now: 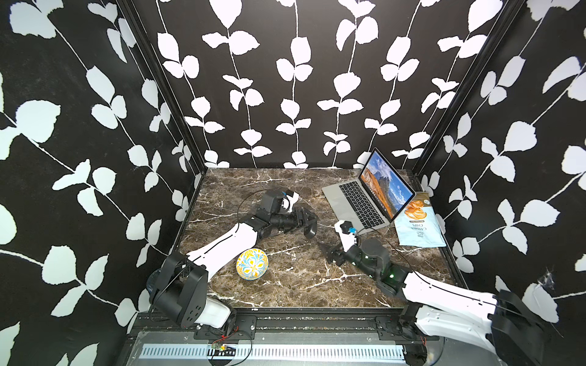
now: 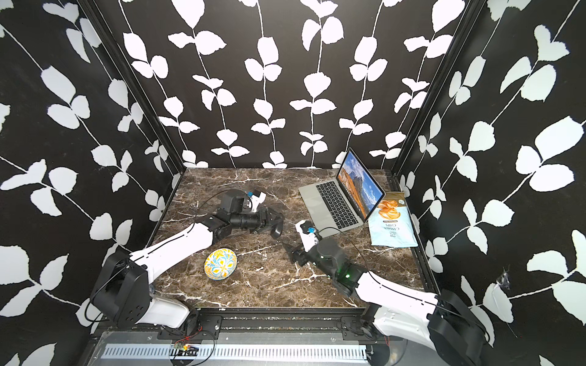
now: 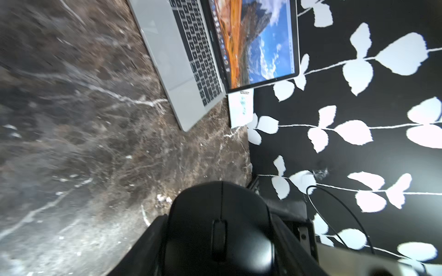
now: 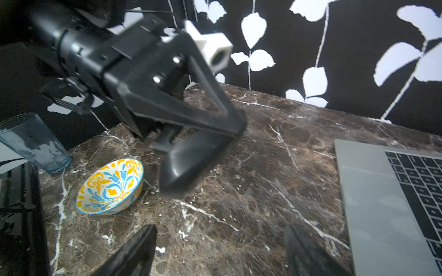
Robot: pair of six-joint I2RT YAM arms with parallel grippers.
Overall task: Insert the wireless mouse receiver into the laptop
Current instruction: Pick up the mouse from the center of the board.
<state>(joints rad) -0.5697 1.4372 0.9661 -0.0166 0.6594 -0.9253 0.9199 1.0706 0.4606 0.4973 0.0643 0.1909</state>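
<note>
The laptop stands open at the back right of the marble table, its screen showing orange mountains and blue sky. It also shows in both wrist views. My left gripper is shut on a black mouse, held just above the table's middle. My right gripper hovers low, near the mouse and in front of the laptop, open with only bare marble between its fingers. The wireless mouse receiver is hidden.
A patterned yellow-and-blue bowl sits front left of centre. A pale blue chips bag lies right of the laptop. A blue glass stands at the table's left edge. Leaf-patterned walls enclose three sides.
</note>
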